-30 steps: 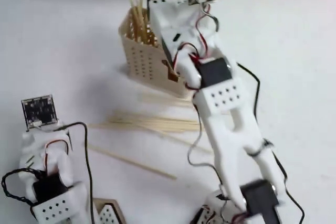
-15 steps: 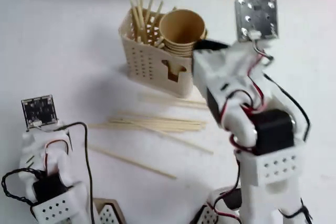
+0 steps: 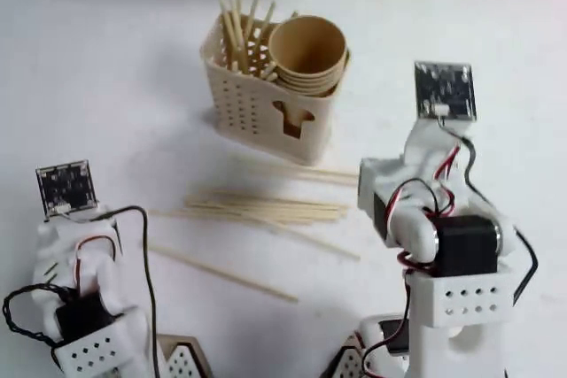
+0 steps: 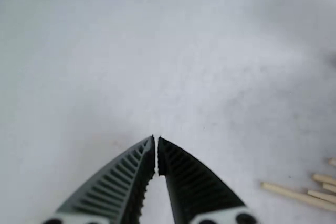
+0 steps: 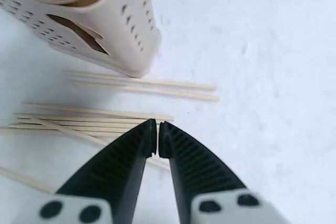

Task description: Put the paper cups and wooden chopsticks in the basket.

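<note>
Basket near the far edge of the tabletop: paper cups stacked inside, standing chopsticks beside them. Loose chopsticks lie mid-tabletop, not yet in. Left hand and right hand are closed tip to tip, empty.

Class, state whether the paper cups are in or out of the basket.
In: the cups sit stacked inside the basket, beside chopsticks standing in it.

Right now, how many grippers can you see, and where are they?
2. The left gripper, shut, hangs over bare table beside a few chopstick ends. The right gripper, shut, hangs over the loose chopsticks near the basket. None seems hidden.
</note>
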Robot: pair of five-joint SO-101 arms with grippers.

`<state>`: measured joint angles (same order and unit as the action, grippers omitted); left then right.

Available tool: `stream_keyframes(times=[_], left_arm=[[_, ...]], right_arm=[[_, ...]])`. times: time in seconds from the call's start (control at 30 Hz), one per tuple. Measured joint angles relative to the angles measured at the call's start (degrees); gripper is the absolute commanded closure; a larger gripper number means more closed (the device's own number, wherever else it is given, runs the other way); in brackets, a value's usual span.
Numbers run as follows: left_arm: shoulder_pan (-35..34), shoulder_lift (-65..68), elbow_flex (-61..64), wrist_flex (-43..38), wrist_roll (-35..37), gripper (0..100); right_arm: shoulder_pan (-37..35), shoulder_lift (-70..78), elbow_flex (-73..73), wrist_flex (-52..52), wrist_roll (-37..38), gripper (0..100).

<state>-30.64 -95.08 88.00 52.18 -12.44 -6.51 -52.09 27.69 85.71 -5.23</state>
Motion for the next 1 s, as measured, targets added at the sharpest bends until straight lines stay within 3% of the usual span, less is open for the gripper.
stream_keyframes(times=[0.17,0.4,0.6,0.7,0.83,1.0], left_arm=[[0.79,-0.09,-5.36,5.27,-6.07,97],[12.31,-0.62,-19.08,20.22,-20.92,97],[22.07,-0.97,-23.91,28.75,-31.12,96],[24.7,5.54,-25.76,29.1,-34.29,92],[27.6,19.08,-31.21,29.71,-36.57,79],[32.97,35.78,-38.42,32.44,-37.1,77]], right_arm=[[6.15,-5.01,15.91,-8.53,0.0,98.1],[12.57,-7.3,34.2,-23.82,2.55,98.1],[16.09,-7.38,39.21,-30.51,2.55,98.1],[18.46,-7.38,39.21,-32.09,2.55,98.1],[20.92,-7.38,39.21,-32.79,2.55,98.1],[21.8,-7.38,39.21,-33.05,2.55,98.1]])
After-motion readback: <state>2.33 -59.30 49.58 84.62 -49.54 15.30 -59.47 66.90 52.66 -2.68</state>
